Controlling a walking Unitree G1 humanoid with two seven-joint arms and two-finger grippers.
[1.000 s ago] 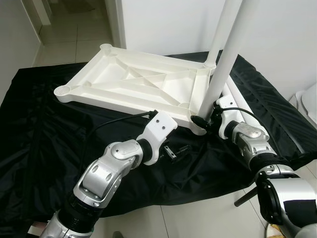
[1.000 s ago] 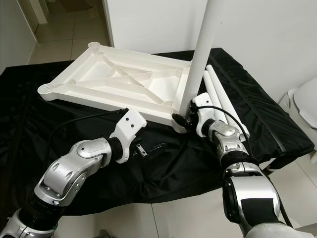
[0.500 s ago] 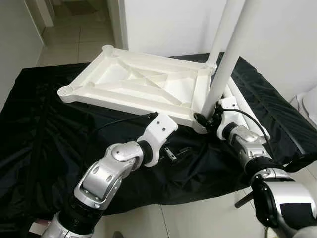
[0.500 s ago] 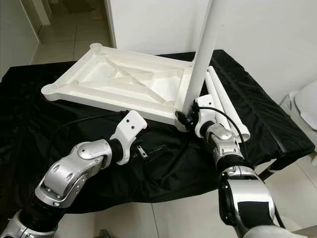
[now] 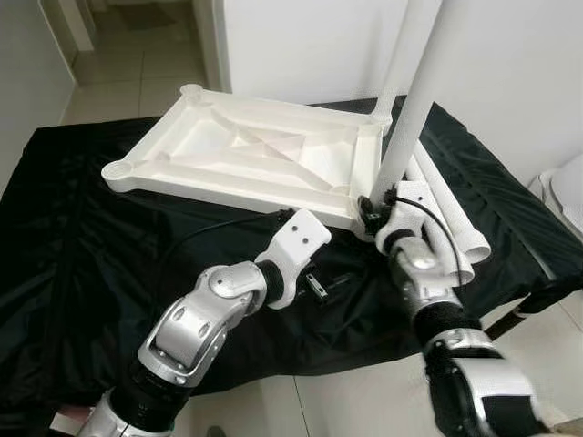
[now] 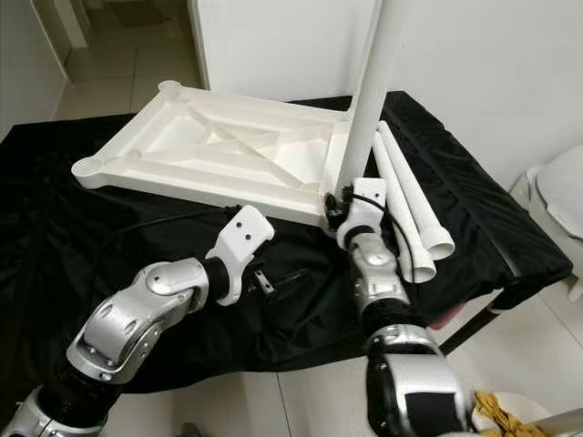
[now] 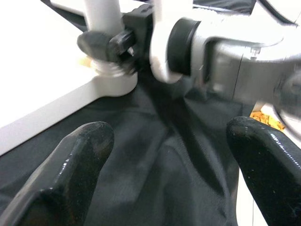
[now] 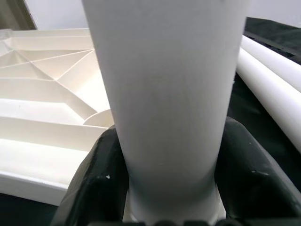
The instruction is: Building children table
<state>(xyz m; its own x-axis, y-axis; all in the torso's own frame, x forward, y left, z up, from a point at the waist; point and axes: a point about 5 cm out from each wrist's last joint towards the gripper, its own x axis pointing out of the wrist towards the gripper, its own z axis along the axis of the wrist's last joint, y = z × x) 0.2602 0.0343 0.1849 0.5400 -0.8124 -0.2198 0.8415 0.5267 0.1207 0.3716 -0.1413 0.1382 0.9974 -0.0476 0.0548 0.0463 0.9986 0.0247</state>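
- Left eye view: compared with one second ago, the right forearm stands more upright and nearer the tabletop's right near corner; its elbow has swung in toward the robot. The white table leg (image 5: 414, 109) the right gripper (image 5: 372, 211) holds reads more vertical than before, its base at the corner socket. The left arm is much as it was.
- Left eye view, count: one white tabletop (image 5: 246, 155), lying upside down on a black cloth (image 5: 73, 237), ribs up, round sockets at its corners. One leg upright in the right gripper. A second upright leg (image 5: 393, 64) stands at the far right corner.
- Right eye view: two loose legs (image 6: 405, 205) lie side by side on the cloth, right of the tabletop, open ends toward the near edge. The left gripper (image 6: 278, 279) hovers low over the cloth near the tabletop's near edge, touching nothing.
- Left wrist view: left fingers (image 7: 75, 165) spread wide, bare cloth between them. Beyond them, the right gripper clamps the leg base at the socket.
- Right wrist view: right fingers (image 8: 101, 181) pressed on either side of the leg, pinching it just above the socket.
- No brand, label or legible writing in any view.
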